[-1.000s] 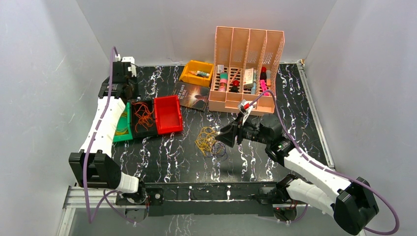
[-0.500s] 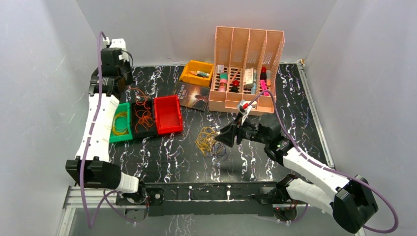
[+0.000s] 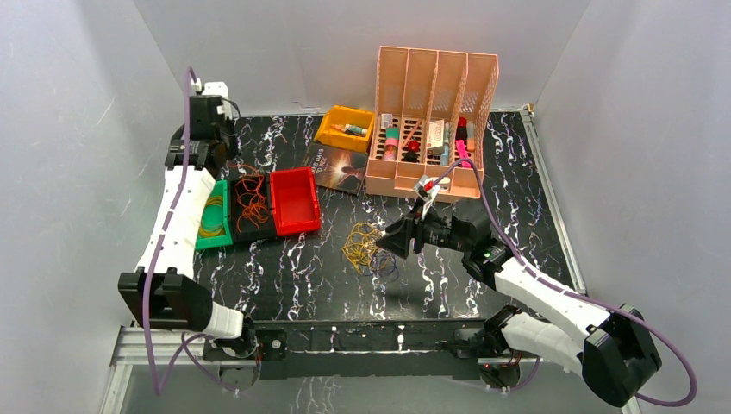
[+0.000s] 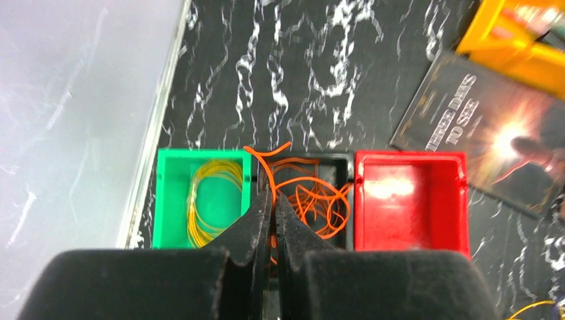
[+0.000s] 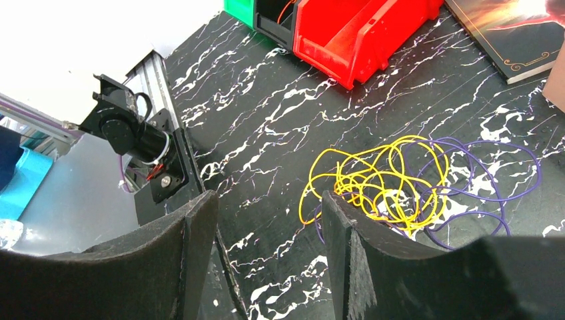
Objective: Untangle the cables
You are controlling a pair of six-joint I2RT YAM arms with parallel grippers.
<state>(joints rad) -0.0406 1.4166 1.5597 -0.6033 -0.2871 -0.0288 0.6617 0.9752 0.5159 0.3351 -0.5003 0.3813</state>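
From the left, we see a green plastic bin (image 4: 160, 193) holding thin yellow looped cable (image 4: 213, 200), a black bin (image 4: 333, 157) with tangled orange cable (image 4: 313, 200), and a red bin (image 4: 410, 158). Our closed left gripper (image 4: 270, 200) pinches an orange strand; its fingers (image 4: 246, 227) hide the bins' near walls. At 2 o'clock of our wide-spread right gripper (image 5: 266, 207), interlaced yellow and dark purple cables (image 5: 380, 180) lie on the black marble table (image 5: 266, 100).

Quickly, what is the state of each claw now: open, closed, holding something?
Left claw: closed on the thin orange looped cable.
Right claw: open, empty, near the tangled yellow and purple cables.
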